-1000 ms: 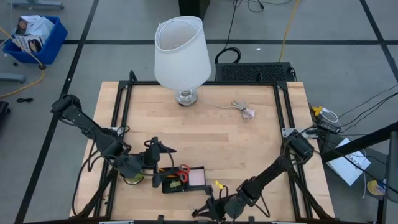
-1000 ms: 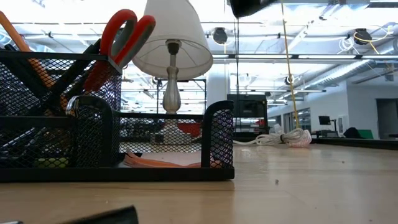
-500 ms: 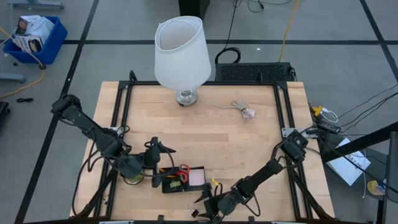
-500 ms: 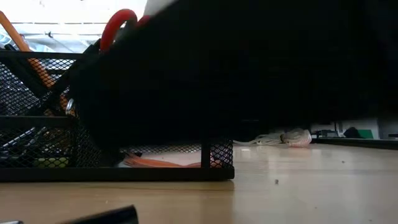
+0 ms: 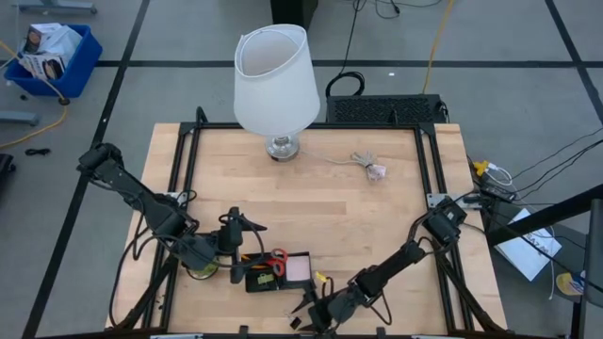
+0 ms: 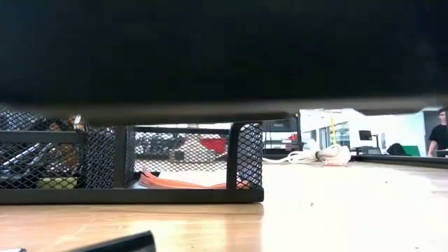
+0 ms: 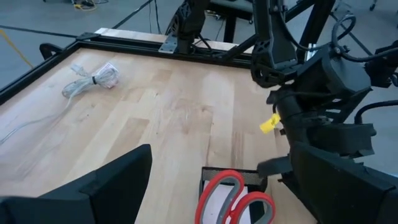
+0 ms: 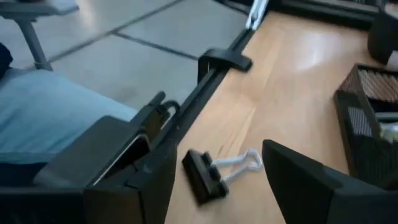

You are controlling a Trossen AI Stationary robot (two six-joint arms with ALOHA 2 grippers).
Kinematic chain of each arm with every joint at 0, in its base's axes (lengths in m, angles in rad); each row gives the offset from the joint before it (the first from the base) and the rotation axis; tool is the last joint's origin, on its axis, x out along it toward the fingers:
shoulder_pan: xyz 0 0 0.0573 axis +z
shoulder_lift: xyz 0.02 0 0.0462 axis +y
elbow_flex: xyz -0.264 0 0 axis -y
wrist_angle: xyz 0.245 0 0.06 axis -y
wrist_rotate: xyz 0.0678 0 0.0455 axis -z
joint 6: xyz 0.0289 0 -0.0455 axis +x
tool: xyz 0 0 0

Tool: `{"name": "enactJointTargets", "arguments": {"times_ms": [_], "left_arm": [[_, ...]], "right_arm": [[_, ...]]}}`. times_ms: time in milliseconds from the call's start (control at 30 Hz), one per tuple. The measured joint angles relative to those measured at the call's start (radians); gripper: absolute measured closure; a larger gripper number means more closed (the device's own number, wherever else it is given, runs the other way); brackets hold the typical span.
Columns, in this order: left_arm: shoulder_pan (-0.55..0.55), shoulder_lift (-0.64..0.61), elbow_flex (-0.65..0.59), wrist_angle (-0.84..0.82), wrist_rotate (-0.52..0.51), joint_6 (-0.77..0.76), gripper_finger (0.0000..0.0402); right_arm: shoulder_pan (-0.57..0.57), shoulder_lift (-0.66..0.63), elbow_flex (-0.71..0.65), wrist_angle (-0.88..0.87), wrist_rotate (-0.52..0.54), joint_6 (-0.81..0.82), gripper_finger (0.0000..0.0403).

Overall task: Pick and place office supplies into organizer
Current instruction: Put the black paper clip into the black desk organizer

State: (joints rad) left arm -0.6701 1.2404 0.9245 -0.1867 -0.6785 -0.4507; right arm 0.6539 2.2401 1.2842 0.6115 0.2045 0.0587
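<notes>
The black mesh organizer [image 5: 273, 274] stands near the table's front edge, and also shows in the low view [image 6: 126, 161]. Red-handled scissors [image 5: 273, 258] stand in it, handles up [image 7: 233, 198], next to a pink sticky-note pad [image 5: 300, 268]. A black binder clip [image 8: 205, 174] with wire handles lies flat on the wood near the front edge. My right gripper [image 8: 217, 152] is open and low over the clip, one finger on either side, touching nothing; it also shows in the high view [image 5: 304, 318]. My left gripper [image 5: 242, 243] is open and empty, high above the organizer's back edge.
A white-shaded lamp [image 5: 276, 80] stands at the table's far middle. A pale coiled cable bundle [image 5: 369, 167] lies at the far right. A small green plant [image 5: 201, 273] sits left of the organizer. The black table frame rail [image 8: 205, 93] runs close past the clip.
My right gripper has come down toward the table. Its arm has come across the low view and now blocks that view's upper half.
</notes>
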Motion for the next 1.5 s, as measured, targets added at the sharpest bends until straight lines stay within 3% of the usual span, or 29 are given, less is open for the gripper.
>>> {"name": "enactJointTargets", "arguments": {"times_ms": [300, 467, 733, 967, 1133, 1500], "left_arm": [[0.0, 0.0, 0.001, -0.01, 0.002, -0.027, 0.0016], [0.0, 0.0, 0.001, -0.013, 0.004, -0.026, 0.0016], [0.0, 0.0, 0.001, -0.02, 0.001, -0.026, 0.0016], [-0.001, 0.002, 0.001, -0.023, -0.001, -0.03, 0.0016], [-0.003, 0.002, 0.001, -0.023, -0.001, -0.029, 0.0016], [-0.004, 0.002, 0.001, -0.023, -0.002, -0.029, 0.0016]], "right_arm": [[-0.008, 0.057, 0.008, 0.049, -0.053, -0.036, 0.0175], [-0.013, 0.058, 0.007, -0.077, -0.05, -0.051, 0.018], [-0.061, 0.058, 0.003, -0.207, -0.133, -0.027, 0.0181], [-0.066, 0.06, 0.002, -0.131, -0.12, -0.038, 0.0185], [-0.065, 0.06, 0.002, -0.109, -0.105, -0.029, 0.022], [-0.065, 0.06, 0.001, -0.065, -0.069, 0.004, 0.035]]}}
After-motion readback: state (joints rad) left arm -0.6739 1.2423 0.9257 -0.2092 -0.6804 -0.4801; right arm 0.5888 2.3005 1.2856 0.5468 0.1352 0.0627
